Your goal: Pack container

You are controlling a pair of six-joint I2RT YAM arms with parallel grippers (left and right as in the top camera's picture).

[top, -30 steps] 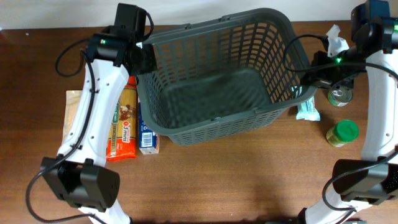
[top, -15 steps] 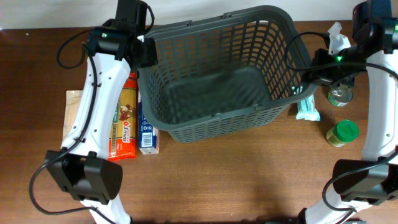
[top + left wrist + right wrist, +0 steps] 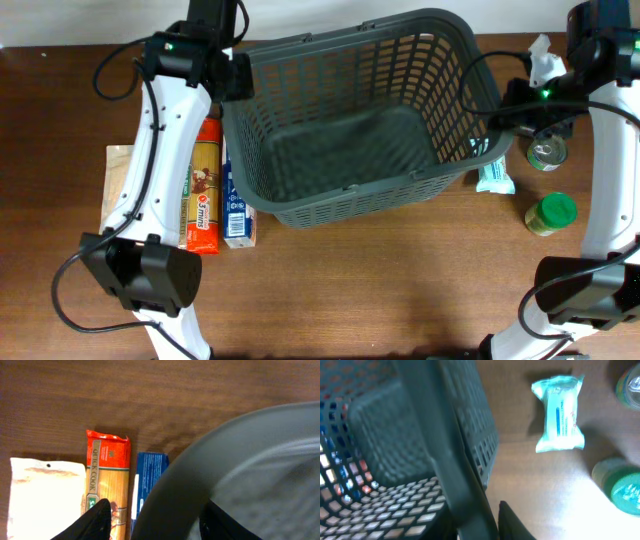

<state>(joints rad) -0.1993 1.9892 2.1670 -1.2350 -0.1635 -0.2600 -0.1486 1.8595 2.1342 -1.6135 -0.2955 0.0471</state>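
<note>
A: Where's the basket?
B: The basket (image 3: 360, 205) is on the surface (image 3: 380, 290), between the arms, sitting skewed. Both arms are at its rim.
A: End effector states?
B: The left end effector (image 3: 157, 522) is opening around the rim at the basket's far left corner. Wrist view shows the rim running between both fingers (image 3: 100, 520). The right end effector (image 3: 497, 125) is at the right rim. One finger (image 3: 512, 522) lies against the rim's outer side, the other is hidden behind it. Can't tell if it's clamped or released.
A: Groceries?
B: All outside the basket. Left side: box (image 3: 236, 205) partly under the rim, pasta (image 3: 203, 190) touching the box, pouch (image 3: 118, 185) beyond the pasta. Right side: packet (image 3: 495, 177) just beside the near right corner, can (image 3: 547, 153) and jar (image 3: 551, 213) farther out, apart from each other.
</note>
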